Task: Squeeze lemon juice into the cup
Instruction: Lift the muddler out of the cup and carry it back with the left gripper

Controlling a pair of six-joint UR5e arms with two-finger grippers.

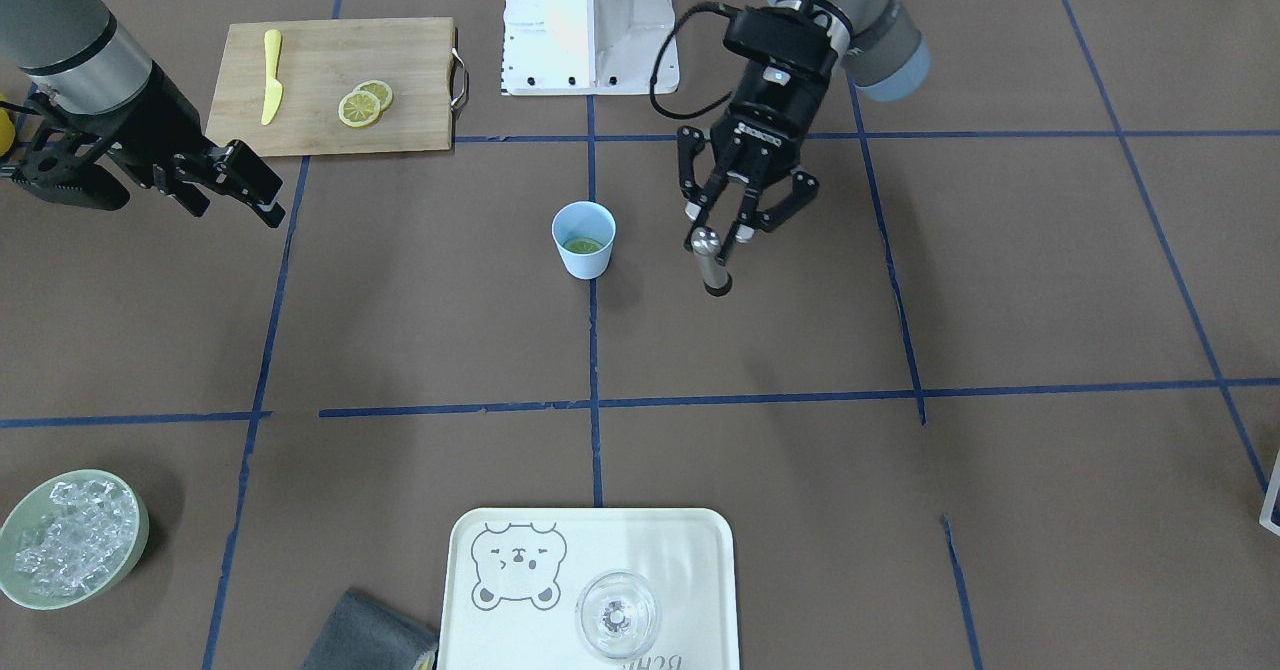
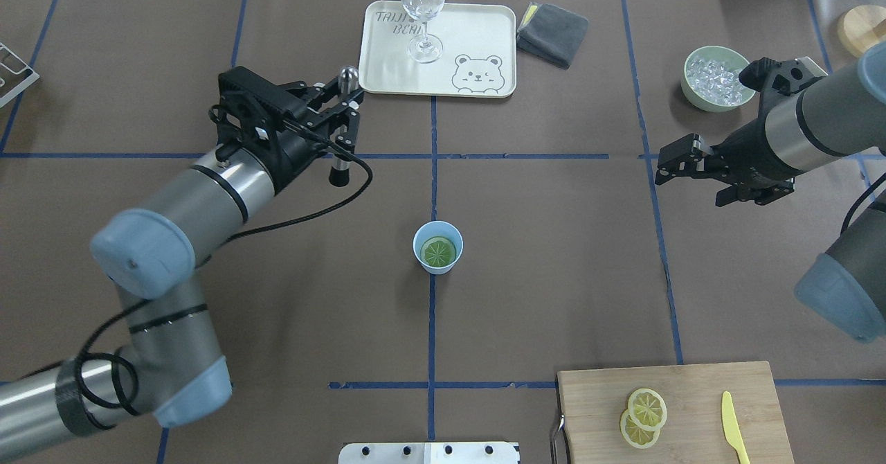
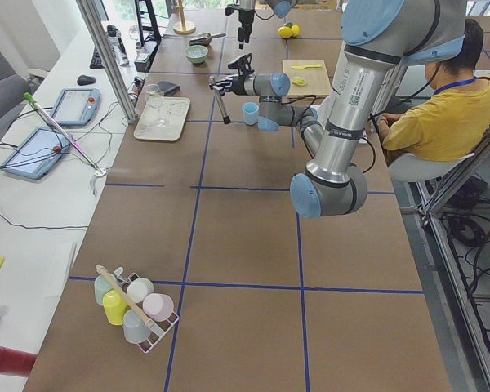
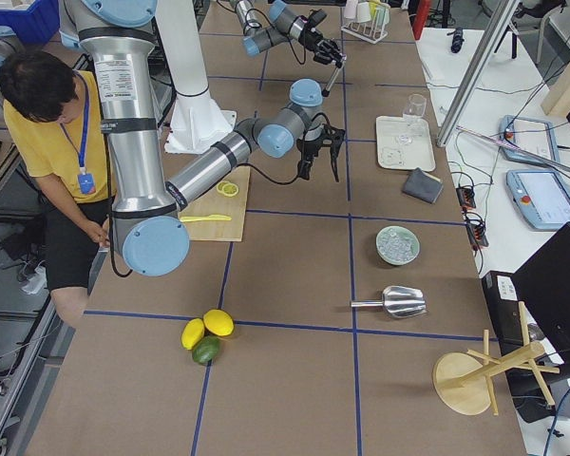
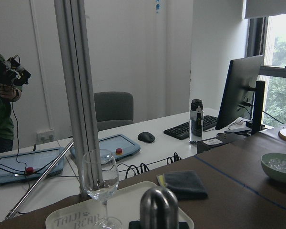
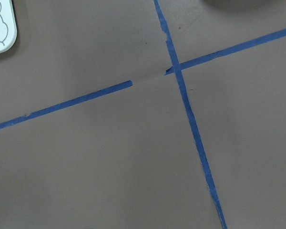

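The lemon sits down inside the blue cup, in the middle of the table. The left gripper is clamped on a metal stick, high above the table, off to the side of the cup and not touching it. The right gripper hangs far off to the side, fingers spread, holding nothing. I think the stick could bump the rim and tip the cup, since nothing holds it. The stick might also slip when pushed hard.
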